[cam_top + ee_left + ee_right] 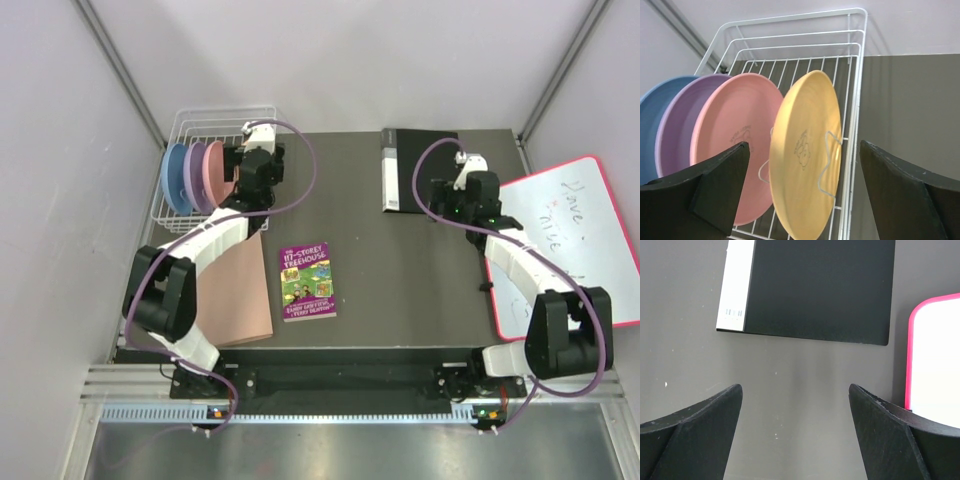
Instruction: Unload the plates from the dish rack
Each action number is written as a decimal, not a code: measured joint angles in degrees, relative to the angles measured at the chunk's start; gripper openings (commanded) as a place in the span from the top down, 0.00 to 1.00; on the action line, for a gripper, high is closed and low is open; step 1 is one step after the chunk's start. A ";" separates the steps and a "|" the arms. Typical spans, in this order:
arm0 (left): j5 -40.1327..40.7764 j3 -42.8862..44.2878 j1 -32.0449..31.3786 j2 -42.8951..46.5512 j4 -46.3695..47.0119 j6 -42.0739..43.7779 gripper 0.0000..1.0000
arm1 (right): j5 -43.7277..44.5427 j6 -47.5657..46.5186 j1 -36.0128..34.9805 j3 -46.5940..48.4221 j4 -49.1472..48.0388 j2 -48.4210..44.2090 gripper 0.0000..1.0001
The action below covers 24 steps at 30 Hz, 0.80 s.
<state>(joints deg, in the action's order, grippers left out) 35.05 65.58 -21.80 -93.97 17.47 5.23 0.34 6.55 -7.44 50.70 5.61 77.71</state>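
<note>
The white wire dish rack (855,75) stands at the table's far left corner (215,122). Four plates stand upright in its slots: light blue (655,105), purple (682,112), pink (732,120) and yellow-orange (805,150), the last nearest the rack's right side. In the top view I see the blue (174,180), purple (194,170) and pink (214,172) plates; the yellow one is hidden by my arm. My left gripper (805,167) is open, with its jaws on either side of the yellow plate and not touching it. My right gripper (796,410) is open and empty above bare table.
A black binder (420,170) lies at the back middle, just ahead of my right gripper (820,285). A pink-framed whiteboard (570,240) lies at the right. A purple-and-green book (307,281) lies mid-table. A tan mat (240,295) lies front left.
</note>
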 measured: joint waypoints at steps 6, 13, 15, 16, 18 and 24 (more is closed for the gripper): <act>1.64 0.00 1.03 -2.25 -0.09 -1.84 0.29 | 0.02 -0.37 0.11 0.00 -0.02 0.61 0.12; 2.56 0.00 2.08 -5.20 -1.31 -3.87 0.53 | 0.00 -0.48 0.24 0.00 -0.02 1.49 0.13; 3.19 0.00 2.27 -5.27 -1.29 -4.09 0.58 | -0.39 -0.48 0.31 0.00 0.00 1.70 0.14; 3.30 0.00 2.32 -5.27 -1.29 -4.28 0.65 | -0.50 -0.50 0.39 0.00 0.00 1.70 0.14; 3.56 0.00 2.29 -5.27 -1.31 -4.52 0.76 | -0.72 -0.50 0.48 0.00 -0.02 1.70 0.14; 5.11 -0.24 2.84 -5.27 -2.12 -4.68 1.00 | -1.18 -0.50 0.48 0.00 0.00 1.70 0.14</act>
<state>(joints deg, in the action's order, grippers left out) 40.16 65.34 -18.96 -99.24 15.35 0.56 -0.84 6.04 -6.96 50.70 5.61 79.42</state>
